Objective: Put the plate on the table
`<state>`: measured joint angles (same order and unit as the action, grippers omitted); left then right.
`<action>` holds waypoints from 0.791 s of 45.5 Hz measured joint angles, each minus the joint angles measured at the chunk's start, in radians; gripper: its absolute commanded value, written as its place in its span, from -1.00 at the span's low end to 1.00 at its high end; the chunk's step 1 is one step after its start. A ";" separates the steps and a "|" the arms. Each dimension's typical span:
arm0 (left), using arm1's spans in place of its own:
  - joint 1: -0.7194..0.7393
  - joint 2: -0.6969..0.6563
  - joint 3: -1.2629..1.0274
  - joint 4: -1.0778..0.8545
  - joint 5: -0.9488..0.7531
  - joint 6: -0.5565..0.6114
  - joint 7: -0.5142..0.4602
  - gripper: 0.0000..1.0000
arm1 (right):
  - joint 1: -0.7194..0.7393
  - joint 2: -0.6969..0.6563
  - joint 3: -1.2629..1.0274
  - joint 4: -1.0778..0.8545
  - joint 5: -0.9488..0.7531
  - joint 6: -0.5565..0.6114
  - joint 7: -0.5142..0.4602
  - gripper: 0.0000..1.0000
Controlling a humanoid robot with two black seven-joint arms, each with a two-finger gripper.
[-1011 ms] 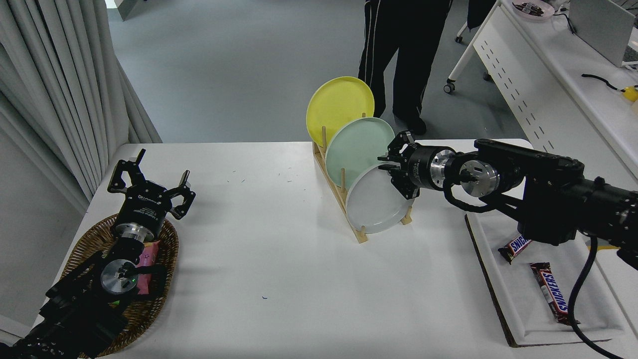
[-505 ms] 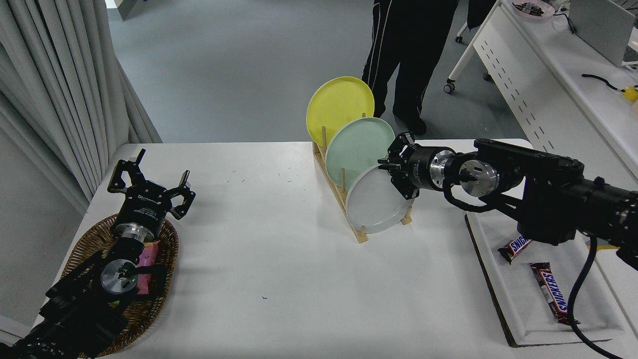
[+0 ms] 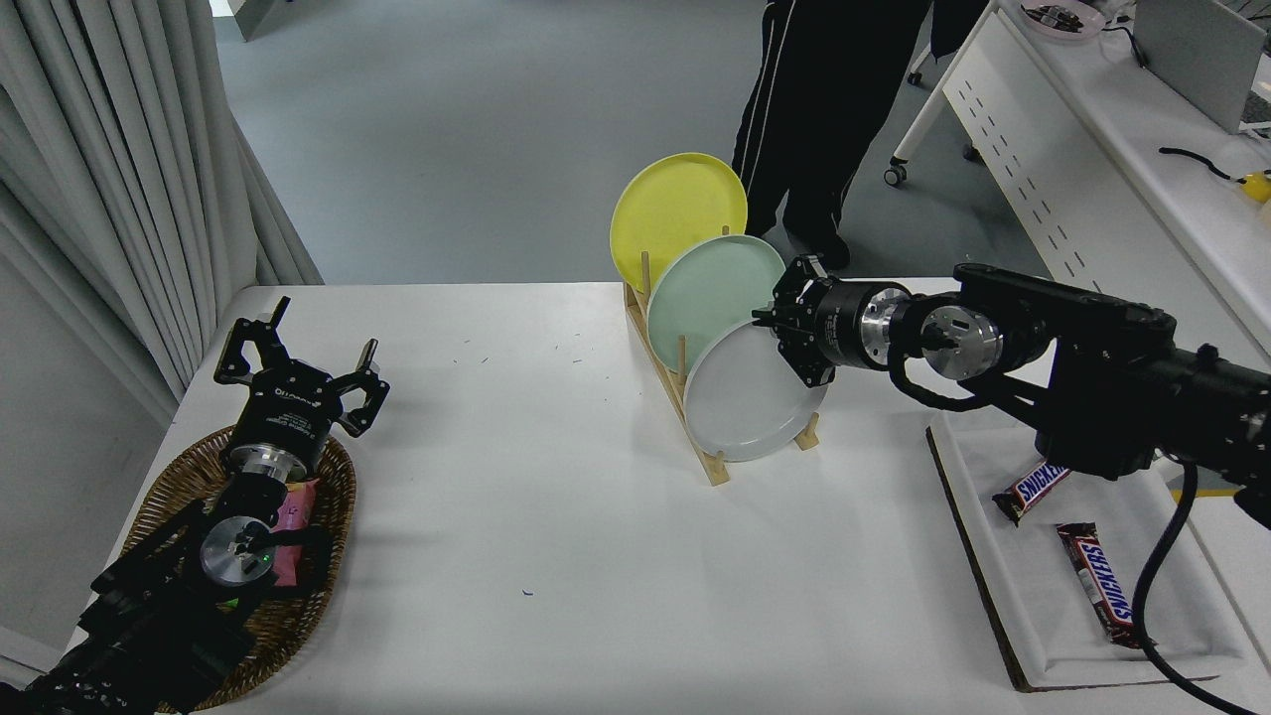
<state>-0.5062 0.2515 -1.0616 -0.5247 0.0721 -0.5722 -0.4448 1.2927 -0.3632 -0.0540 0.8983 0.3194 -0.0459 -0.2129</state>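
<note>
The light grey plate (image 3: 743, 397) stands on edge in the front slot of a wooden rack (image 3: 717, 465) on the white table (image 3: 536, 526). It leans back against a mint green plate (image 3: 710, 293), with a yellow plate (image 3: 675, 214) behind that. My right gripper (image 3: 786, 336) comes in from the right and is shut on the grey plate's upper right rim. The plate's lower edge is still in the rack. My left gripper (image 3: 298, 372) is open and parked at the lower left.
A wicker basket (image 3: 169, 487) with a pink packet lies under the left arm. A white tray (image 3: 1033, 616) with two Snickers bars (image 3: 1097, 581) sits at the right. A person (image 3: 824, 99) stands beyond the table's far edge, and a white perforated desk (image 3: 1043, 169) is at the upper right.
My right gripper has closed on the grey plate's rim and moved slightly up. The plate has tipped and shifted a little with it. The person has stepped to the right.
</note>
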 measured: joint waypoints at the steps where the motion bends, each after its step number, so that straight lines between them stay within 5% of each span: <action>1: 0.000 0.000 0.000 0.000 0.000 0.000 0.000 1.00 | 0.007 -0.011 0.006 0.016 0.001 -0.007 -0.003 -1.00; 19: 0.000 0.000 0.000 0.000 0.000 0.000 0.000 1.00 | 0.076 -0.253 0.138 0.376 0.045 -0.160 -0.037 -1.00; 36: 0.000 0.000 0.000 0.000 0.000 0.000 0.000 1.00 | 0.086 -0.308 0.248 0.505 0.185 -0.244 -0.062 -1.00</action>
<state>-0.5062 0.2516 -1.0615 -0.5246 0.0721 -0.5722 -0.4448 1.3789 -0.6711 0.1942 1.4028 0.5048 -0.2900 -0.2754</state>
